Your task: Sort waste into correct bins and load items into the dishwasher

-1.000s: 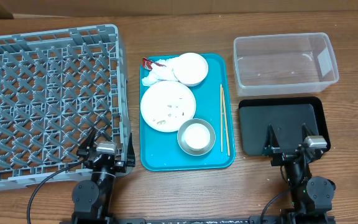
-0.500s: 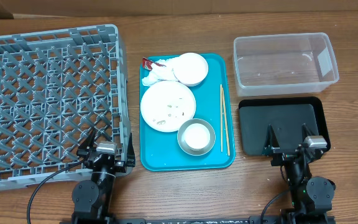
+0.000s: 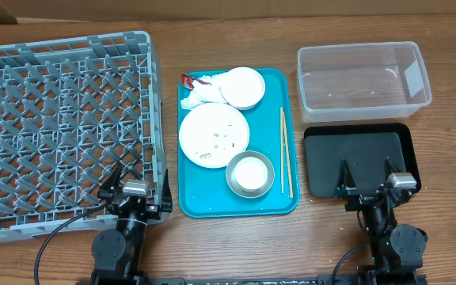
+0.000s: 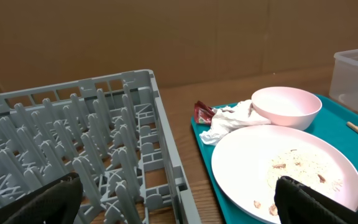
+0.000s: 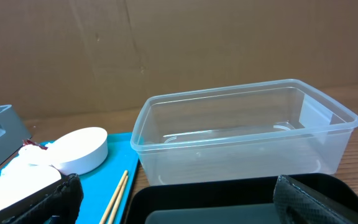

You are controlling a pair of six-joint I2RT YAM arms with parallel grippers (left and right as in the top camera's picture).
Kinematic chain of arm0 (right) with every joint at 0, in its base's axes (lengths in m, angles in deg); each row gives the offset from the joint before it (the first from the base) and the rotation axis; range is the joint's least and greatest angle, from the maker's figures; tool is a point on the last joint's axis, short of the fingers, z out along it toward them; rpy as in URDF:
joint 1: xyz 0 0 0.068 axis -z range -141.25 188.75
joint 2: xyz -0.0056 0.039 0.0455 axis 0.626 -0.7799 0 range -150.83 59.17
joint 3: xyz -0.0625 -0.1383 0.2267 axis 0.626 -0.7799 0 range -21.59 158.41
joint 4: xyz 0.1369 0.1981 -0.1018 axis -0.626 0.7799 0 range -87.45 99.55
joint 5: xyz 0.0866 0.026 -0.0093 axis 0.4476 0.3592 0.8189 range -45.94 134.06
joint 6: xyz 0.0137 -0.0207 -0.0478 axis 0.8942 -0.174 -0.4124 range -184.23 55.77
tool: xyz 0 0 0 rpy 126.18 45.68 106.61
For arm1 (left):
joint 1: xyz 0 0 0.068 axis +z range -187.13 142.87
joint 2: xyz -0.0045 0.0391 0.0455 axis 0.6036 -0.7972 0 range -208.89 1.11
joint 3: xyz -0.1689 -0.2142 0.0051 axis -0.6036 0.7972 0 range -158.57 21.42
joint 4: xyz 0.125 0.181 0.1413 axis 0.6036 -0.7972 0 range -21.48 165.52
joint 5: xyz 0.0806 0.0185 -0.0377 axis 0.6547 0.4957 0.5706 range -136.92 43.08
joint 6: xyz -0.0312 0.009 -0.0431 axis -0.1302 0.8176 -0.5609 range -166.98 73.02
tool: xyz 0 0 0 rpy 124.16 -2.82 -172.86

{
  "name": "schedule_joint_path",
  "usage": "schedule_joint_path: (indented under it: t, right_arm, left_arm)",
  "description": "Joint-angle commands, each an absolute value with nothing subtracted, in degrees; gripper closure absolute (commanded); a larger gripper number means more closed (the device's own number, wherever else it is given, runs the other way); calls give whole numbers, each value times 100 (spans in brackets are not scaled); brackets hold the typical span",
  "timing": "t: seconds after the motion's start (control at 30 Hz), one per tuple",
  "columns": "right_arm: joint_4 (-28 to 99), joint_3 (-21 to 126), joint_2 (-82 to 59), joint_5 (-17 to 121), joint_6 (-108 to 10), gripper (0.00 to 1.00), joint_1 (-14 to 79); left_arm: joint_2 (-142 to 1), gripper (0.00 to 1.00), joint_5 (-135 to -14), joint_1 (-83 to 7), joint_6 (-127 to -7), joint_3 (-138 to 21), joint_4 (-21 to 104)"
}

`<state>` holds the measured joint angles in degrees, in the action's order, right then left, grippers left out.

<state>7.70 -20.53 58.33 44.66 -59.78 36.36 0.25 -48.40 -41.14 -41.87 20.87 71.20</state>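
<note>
Wooden table: plate and napkin sit on the teal tray, centre frame, between rack left and tub right, likely for short reaches. Bottom of frame, left gripper and right gripper wait, jaws apart, empty.

The overhead view looks straight down from high above the table and takes in the whole scene, with the robot's side at its bottom edge. The left wrist view sits low and close by the rack, facing away from the robot over the plate. The right wrist view sits low over the black tray, facing the tub. Both wrist views share the bowl and the teal tray.
</note>
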Motion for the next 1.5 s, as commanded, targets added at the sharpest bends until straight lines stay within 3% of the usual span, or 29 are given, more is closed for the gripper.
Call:
schedule_joint_path:
  t: [0.0,0.4,0.63,0.97,1.13,1.3,1.47]
  right_arm:
    - [737,-2112,5900,4412,-5998,0,3592]
    - [737,-2112,5900,4412,-5998,0,3592]
    - [735,-2112,5900,4412,-5998,0,3592]
    - [737,-2112,5900,4412,-5998,0,3592]
    - [737,-2112,5900,4412,-5998,0,3592]
    - [737,-2112,5900,4412,-5998,0,3592]
    - [737,-2112,5900,4412,-5998,0,3592]
  left_arm:
    - [86,0,-4886,-4079,-4122,2115,7120]
    - [86,0,-4925,-4079,-4161,2115,7147]
    - [86,0,-8311,-4090,-6388,2115,7979]
    - [84,0,-9032,-4086,-6447,1991,9986]
    - [-270,0,-8868,-4086,-5547,1289,9291]
    - [-1453,0,-8870,-4086,-4686,-97,7822]
    - [-3886,0,-8837,-4095,-4216,-2663,4749]
